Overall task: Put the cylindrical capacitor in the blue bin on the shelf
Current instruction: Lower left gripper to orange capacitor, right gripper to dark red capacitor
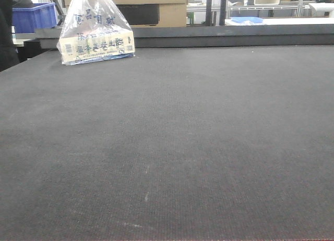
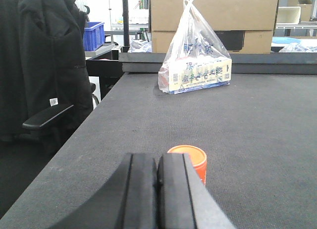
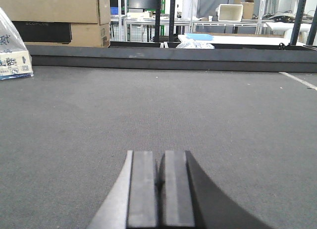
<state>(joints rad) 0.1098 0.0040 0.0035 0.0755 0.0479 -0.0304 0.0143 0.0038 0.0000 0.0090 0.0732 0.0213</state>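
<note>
The cylindrical capacitor [image 2: 194, 157], a short orange cylinder, stands upright on the dark mat in the left wrist view. It sits just beyond and slightly right of my left gripper [image 2: 158, 162], whose right finger hides its lower left part. That gripper is shut with nothing between its pads. My right gripper [image 3: 159, 159] is shut too and hovers over bare mat. A blue bin [image 1: 32, 16] stands beyond the table's far left corner, and the same blue bin [image 2: 94, 34] shows in the left wrist view. Metal shelving is in view beyond the table. Neither gripper appears in the front view.
A clear plastic bag holding a printed box [image 1: 95, 31] stands at the back left of the mat. Behind it run a raised dark ledge [image 1: 219, 38] and cardboard boxes [image 2: 213, 16]. A black chair draped with a jacket [image 2: 44, 65] stands off the table's left edge.
</note>
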